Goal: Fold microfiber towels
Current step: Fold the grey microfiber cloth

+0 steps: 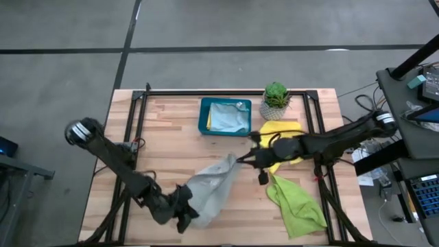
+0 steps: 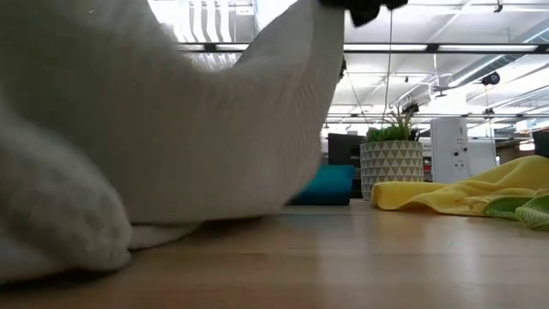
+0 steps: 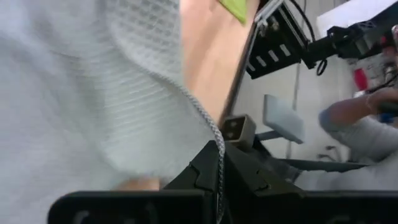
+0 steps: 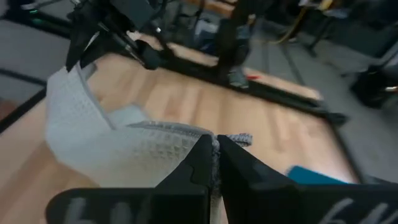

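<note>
A pale grey microfiber towel [image 1: 214, 186] is raised between my two grippers, and its lower part sags onto the table [image 2: 129, 245]. My left gripper [image 1: 184, 209] is shut on its near-left end, close to the table's near edge. My right gripper [image 1: 240, 160] is shut on its far-right end, above mid-table. A yellow towel [image 1: 280, 129] lies under my right arm. A lime green towel [image 1: 296, 203] lies crumpled at the near right. A light blue towel [image 1: 226, 118] lies in the teal tray [image 1: 204, 116]. My left gripper pinches the grey towel's stitched edge [image 3: 210, 127] between its two fingers; the hem runs down into the shut jaws. The cloth spreads away from the fingers toward the other arm. My right gripper pinches a hemmed corner [image 4: 235, 138] of the same towel between its two fingers, coming nearly level from the table's right. That corner is lifted, and the cloth hangs slack from it toward my left gripper [image 4: 93, 34].
A small potted plant [image 1: 276, 100] stands at the far edge, right of the tray. A black metal frame [image 1: 226, 92] runs along the table's edges. Bare wood shows at the far left [image 1: 168, 130]. A person's sleeve [image 3: 360, 124] shows beyond the table.
</note>
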Controlling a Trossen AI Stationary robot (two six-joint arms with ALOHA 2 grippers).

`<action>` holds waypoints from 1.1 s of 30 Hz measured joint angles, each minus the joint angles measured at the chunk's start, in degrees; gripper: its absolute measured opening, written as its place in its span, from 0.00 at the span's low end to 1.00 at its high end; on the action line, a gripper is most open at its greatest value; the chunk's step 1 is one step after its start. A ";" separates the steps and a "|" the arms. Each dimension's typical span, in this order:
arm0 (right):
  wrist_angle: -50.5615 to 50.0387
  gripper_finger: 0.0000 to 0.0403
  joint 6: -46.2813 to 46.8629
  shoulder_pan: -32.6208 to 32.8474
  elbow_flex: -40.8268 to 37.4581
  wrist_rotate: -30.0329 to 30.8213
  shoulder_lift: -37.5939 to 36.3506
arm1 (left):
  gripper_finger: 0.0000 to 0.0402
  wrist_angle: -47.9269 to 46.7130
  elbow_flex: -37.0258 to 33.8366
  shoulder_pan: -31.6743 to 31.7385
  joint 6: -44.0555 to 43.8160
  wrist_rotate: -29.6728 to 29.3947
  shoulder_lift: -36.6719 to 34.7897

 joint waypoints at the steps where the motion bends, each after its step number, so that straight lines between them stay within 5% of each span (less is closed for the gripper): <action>1: -0.65 0.02 -0.33 -0.04 0.00 1.14 -1.40 | 0.00 -2.61 -0.04 0.59 1.17 -0.14 -1.76; 9: -3.16 0.02 -2.58 -0.10 -0.02 10.74 -8.31 | 0.00 -22.59 0.10 5.93 9.52 -2.18 -15.76; 17: 6.64 0.02 -9.98 -0.61 -0.02 23.21 -11.90 | 0.00 -25.01 0.31 14.57 28.32 -4.59 -29.45; 33: -0.38 0.02 -9.75 -13.14 9.48 21.40 -9.32 | 0.00 -28.07 2.80 36.51 56.74 -2.90 -42.48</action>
